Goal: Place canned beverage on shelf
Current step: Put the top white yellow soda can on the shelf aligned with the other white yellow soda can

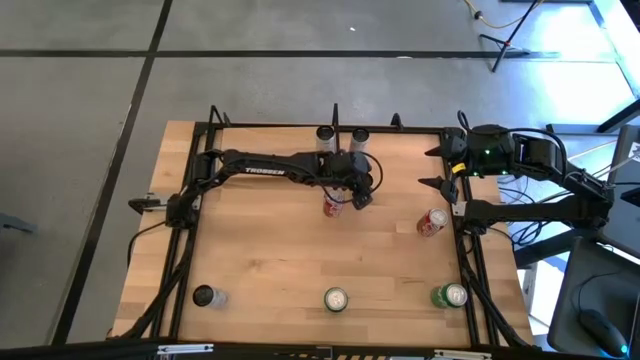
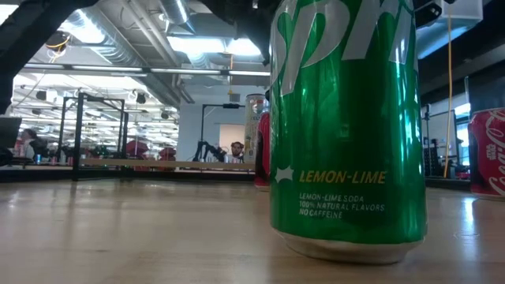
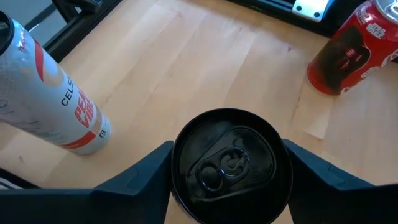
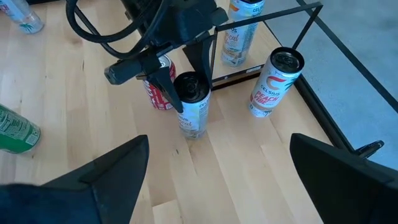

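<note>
A slim white can with a black top (image 3: 230, 165) stands upright mid-table, between the fingers of my left gripper (image 3: 229, 149). It also shows in the right wrist view (image 4: 191, 109), under the left gripper (image 4: 180, 93), which is shut on it. In the high view the left gripper (image 1: 352, 192) hides the can. The shelf (image 1: 340, 128) runs along the table's far edge, with two white Celsius cans (image 1: 325, 135) (image 1: 358, 137) standing at it. My right gripper (image 1: 432, 168) is open and empty by the table's right edge. My left gripper pinches the can's upper side wall (image 3: 179, 163), just below the black rim, between its two fingers, one on each side. The fingers (image 4: 171, 87) come from above, slanting down. The can is upright, and its base (image 4: 191, 132) appears to rest on the table.
A red can (image 1: 333, 206) stands right beside the held can. Another red can (image 1: 432, 222) stands toward the right. Along the near edge stand a white can (image 1: 205, 296) with a black top, a green-and-white can (image 1: 335, 299) and a green Sprite can (image 1: 450, 296). A black frame borders the table.
</note>
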